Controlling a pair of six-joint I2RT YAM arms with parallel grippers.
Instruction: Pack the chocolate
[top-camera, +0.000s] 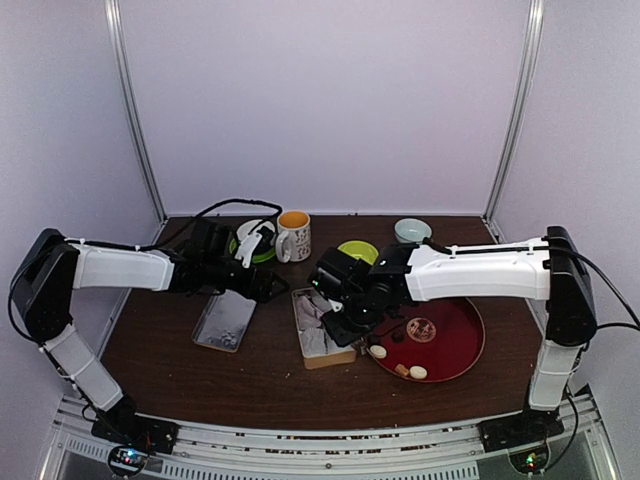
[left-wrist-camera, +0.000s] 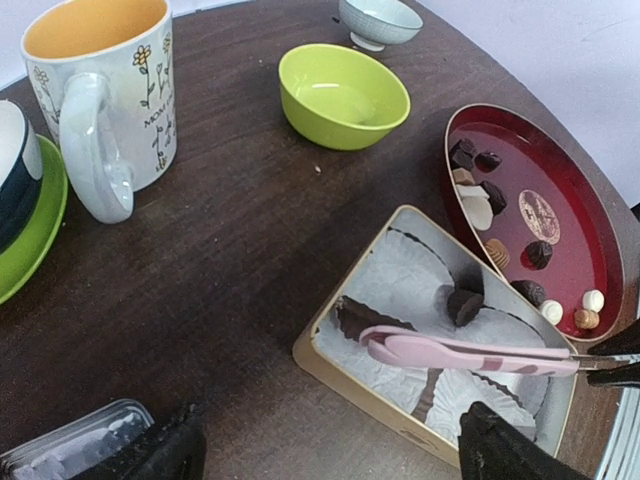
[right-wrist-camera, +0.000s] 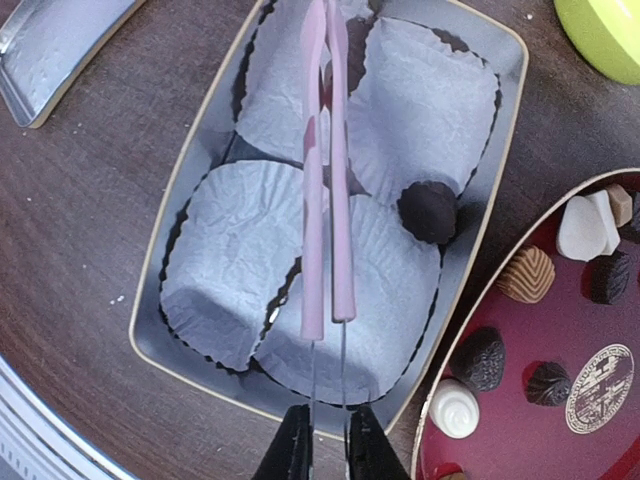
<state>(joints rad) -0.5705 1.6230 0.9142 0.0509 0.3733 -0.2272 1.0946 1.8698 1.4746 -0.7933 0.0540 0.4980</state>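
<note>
Several chocolates (right-wrist-camera: 482, 357), dark, tan and white, lie on the red oval tray (right-wrist-camera: 530, 440), which also shows in the top view (top-camera: 465, 345). One dark chocolate (right-wrist-camera: 428, 210) sits in a white paper cup inside the tan tin (right-wrist-camera: 150, 300), whose other cups look empty. My right gripper (right-wrist-camera: 328, 455) is shut on pink tongs (right-wrist-camera: 328, 200) that reach over the tin; I see nothing between their tips. My left gripper (left-wrist-camera: 325, 455) is open and empty, just off the tin's (left-wrist-camera: 330, 365) left corner. The tongs (left-wrist-camera: 460, 352) and the packed chocolate (left-wrist-camera: 463, 305) show there too.
The tin's lid (top-camera: 225, 320) lies left of the tin. At the back stand a flowered mug (top-camera: 293, 236), a green bowl (top-camera: 358, 251), a small pale bowl (top-camera: 412, 231) and a green-rimmed dish (top-camera: 252, 243).
</note>
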